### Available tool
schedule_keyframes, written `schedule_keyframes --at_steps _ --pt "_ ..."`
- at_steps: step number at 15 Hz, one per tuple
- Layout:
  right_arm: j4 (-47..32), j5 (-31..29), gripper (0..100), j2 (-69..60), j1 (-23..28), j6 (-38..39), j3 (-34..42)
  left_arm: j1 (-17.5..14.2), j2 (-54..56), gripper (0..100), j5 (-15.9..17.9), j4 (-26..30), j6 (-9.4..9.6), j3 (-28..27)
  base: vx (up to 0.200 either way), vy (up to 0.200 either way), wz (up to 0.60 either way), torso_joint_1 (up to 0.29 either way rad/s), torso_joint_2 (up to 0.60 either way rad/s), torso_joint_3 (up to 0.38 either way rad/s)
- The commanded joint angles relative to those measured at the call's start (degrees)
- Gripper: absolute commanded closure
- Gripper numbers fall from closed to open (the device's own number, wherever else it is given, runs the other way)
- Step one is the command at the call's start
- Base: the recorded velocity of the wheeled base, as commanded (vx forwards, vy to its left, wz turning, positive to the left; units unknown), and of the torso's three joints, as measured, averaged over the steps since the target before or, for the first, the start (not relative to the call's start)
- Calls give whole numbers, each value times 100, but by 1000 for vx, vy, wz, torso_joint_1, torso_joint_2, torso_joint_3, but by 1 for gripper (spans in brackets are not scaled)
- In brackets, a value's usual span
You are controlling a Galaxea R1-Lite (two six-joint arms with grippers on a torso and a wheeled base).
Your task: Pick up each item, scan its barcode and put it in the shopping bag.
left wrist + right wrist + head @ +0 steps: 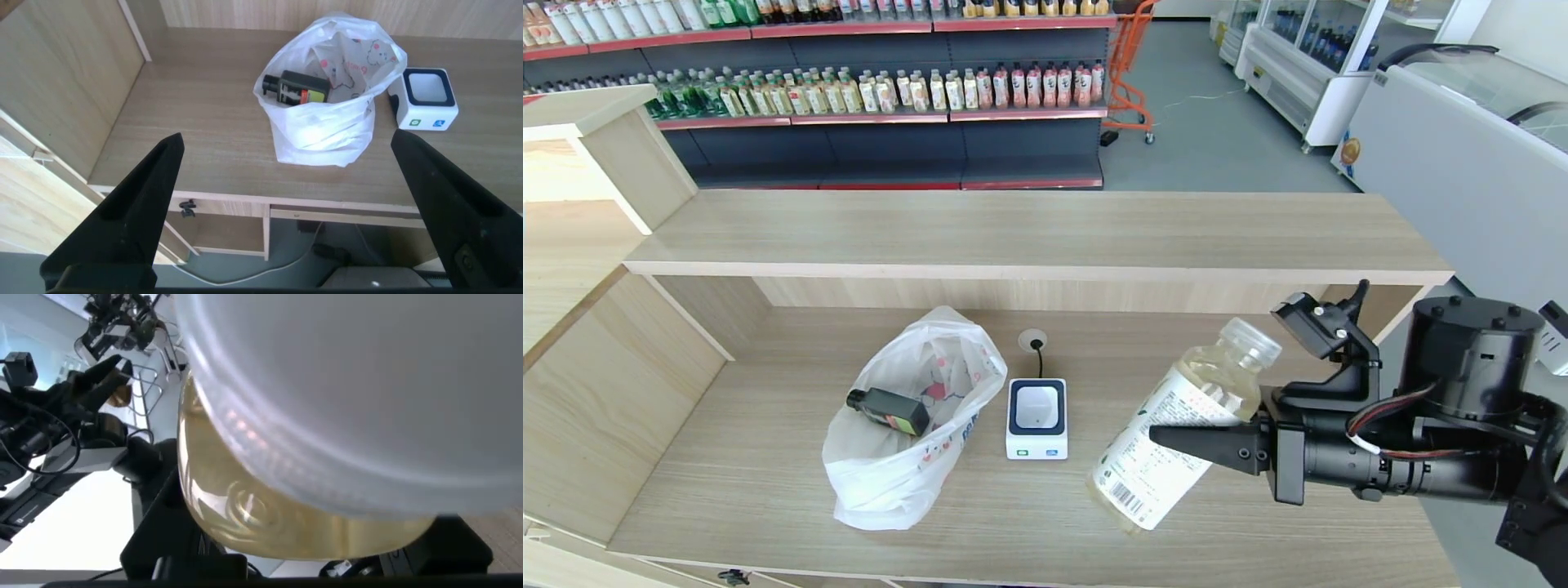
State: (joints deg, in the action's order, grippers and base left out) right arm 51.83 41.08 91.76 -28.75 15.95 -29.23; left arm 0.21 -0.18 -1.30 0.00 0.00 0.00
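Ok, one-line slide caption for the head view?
Right gripper holds a tilted bottle right of the scanner; a dark item already lies in the shopping bag.

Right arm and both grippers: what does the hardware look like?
All matte black. The right arm is a round tube running from a fat cylindrical joint with bolt heads on top. Red, white and black cables loop at the wrist, and a small camera sits on a bracket above it. The right gripper has a tapered finger with screw holes; the left gripper has plain wedge fingers.
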Motion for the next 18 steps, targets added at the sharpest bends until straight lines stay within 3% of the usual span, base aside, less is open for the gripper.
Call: schedule_keyframes --at_steps 1,18 --pt "2 49 100 -106 -79 -4 58 -3 1 0 -1 0 0 0 0 0 0 0 0 0" --pt "2 93 100 -176 -430 -241 146 -3 1 0 -1 0 0 0 0 0 0 0 0 0"
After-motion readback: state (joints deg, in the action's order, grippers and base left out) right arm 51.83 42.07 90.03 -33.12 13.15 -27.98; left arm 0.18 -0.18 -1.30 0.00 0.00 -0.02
